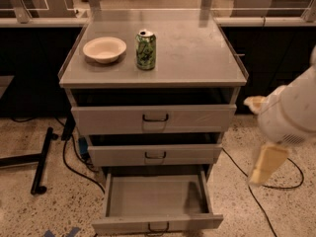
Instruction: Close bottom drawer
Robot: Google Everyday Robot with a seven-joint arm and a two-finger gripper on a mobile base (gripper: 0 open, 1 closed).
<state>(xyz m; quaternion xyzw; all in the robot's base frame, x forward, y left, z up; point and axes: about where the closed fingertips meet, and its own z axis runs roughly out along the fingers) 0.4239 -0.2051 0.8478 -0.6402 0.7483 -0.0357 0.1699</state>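
The grey metal cabinet point(197, 58) stands in the middle of the camera view. Its bottom drawer point(155, 197) is pulled far out, a wide shallow grey tray with nothing in it. The drawer's slim front panel point(197, 221) carries a small dark wire handle point(158, 227) at the lower edge of the view. My gripper point(266, 164) hangs at the right on the white arm point(289, 115). It is to the right of the cabinet at about the middle drawer's height, apart from the bottom drawer and touching nothing.
The top drawer point(153, 118) and the middle drawer point(154, 155) stand slightly ajar. A white bowl point(104, 49) and a green can point(146, 49) sit on the cabinet top. A black stand leg point(42, 159) and cables point(74, 168) lie on the floor at the left, and a cable loop point(291, 181) at the right.
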